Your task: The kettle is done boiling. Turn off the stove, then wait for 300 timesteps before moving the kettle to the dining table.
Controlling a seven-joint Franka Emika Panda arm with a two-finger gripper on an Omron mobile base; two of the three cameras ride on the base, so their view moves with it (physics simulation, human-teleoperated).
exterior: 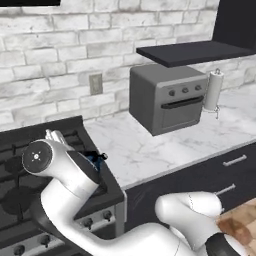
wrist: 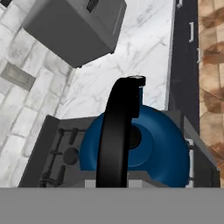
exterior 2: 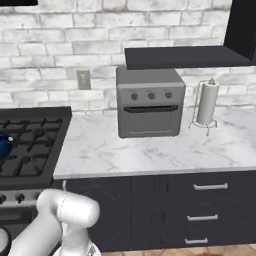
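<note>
Gripper jaws together, seemingly clamped on black arched handle of dark-blue kettle [wrist: 153, 148]. Kettle sits low over stove [exterior: 30, 145] near its right edge. Beyond: marble counter [exterior 2: 150, 150], grey toaster oven [exterior 2: 150, 102], brick wall [exterior 2: 100, 35].

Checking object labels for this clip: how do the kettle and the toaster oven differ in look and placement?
The kettle is round and glossy dark blue; the toaster oven is boxy and matte grey. The kettle has a thin black arched handle over its top; the toaster oven has a dark bar handle across its front, with three knobs above. The kettle is over the stove; the toaster oven stands on the marble counter against the brick wall. Both are upright.
</note>
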